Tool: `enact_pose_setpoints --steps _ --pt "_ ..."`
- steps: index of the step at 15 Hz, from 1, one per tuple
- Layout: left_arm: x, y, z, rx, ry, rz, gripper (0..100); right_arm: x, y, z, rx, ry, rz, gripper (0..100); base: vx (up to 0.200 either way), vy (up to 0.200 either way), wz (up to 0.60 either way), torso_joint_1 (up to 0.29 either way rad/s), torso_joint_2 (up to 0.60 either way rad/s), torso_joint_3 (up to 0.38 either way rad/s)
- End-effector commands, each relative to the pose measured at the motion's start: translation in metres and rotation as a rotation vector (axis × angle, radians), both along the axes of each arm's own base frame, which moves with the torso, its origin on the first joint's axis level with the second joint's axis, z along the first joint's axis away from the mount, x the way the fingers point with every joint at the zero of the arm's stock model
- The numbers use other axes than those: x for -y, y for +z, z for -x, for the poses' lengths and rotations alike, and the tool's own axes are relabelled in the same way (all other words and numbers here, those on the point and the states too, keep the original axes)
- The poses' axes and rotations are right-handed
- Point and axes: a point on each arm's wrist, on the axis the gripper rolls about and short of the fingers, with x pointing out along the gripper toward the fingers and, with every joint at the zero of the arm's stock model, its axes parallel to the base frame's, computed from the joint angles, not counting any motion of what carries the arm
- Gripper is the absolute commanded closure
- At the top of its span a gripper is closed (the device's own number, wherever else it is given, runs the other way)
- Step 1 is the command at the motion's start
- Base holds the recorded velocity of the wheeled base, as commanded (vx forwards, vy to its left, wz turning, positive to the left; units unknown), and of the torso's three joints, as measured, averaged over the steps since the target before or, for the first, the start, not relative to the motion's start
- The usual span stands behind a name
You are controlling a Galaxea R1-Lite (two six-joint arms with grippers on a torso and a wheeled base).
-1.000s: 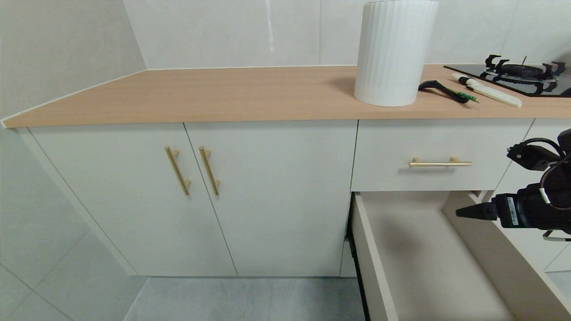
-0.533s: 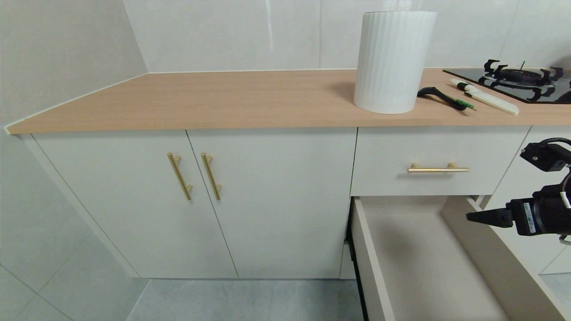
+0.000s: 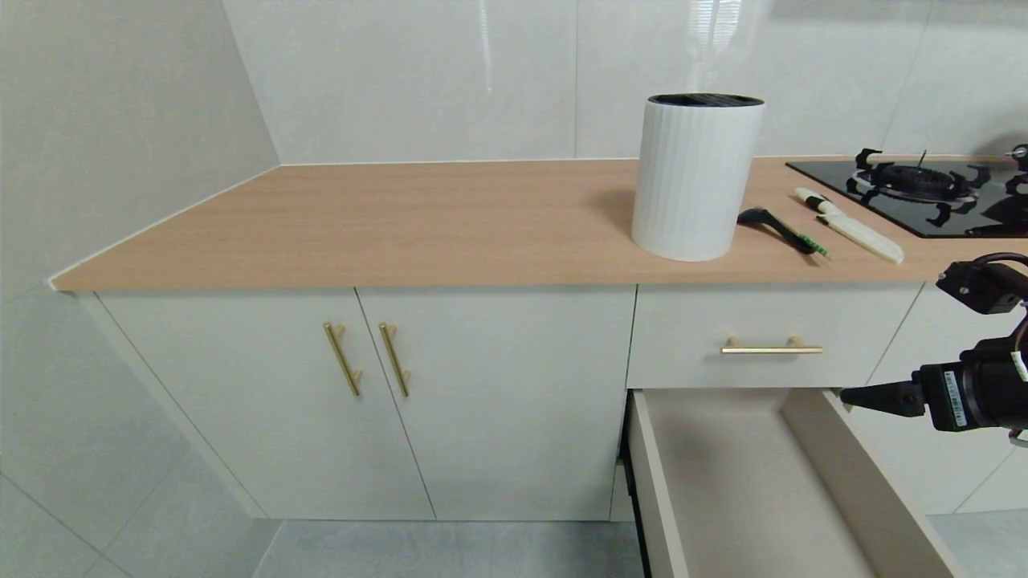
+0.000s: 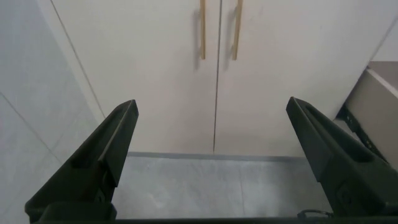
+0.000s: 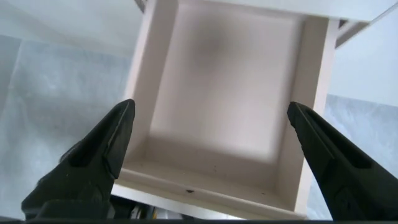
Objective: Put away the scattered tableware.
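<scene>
Right wrist view: right claw (image 5: 209, 104) spread wide, empty, over the pulled-out drawer (image 5: 236, 62); left claw (image 4: 212, 101) spread, empty.

a kitchen: gas hob (image 3: 915, 186), wooden countertop (image 3: 401, 225), cabinets (image 3: 361, 393).

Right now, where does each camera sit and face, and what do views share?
Head: from the head, forward and down at counter, cabinet doors, open drawer; right gripper at the edge.
Left wrist: at the cabinet doors and floor, past the open left gripper.
Right wrist: down into the drawer, between its open fingers.
Shared: the drawer, head and right wrist.
</scene>
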Motion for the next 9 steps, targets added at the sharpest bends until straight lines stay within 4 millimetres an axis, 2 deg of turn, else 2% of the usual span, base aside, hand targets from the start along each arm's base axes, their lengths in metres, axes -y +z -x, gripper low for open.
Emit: enact_pose_setpoints --steps 1,7,9 --pt "0.0 0.0001 -0.0001 -0.001 0.001 0.0 0 -0.0019 -0.0019 0.0002 -0.008 0.009 0.0 0 0.0 0.0 0.0 0.222 -0.46 -0.276" --pt "0.0 0.0001 -0.0001 -0.001 0.001 0.0 0 -0.0069 -0.0071 -0.0023 -0.029 0.031 0.002 0 0.0 0.0 0.0 0.216 -0.47 -0.266" --pt "0.0 0.0001 -0.0001 -0.001 0.001 0.0 0 -0.0073 -0.0067 -0.0082 -0.018 0.035 0.008 0 0.0 0.0 0.0 0.1 -0.21 -0.114"
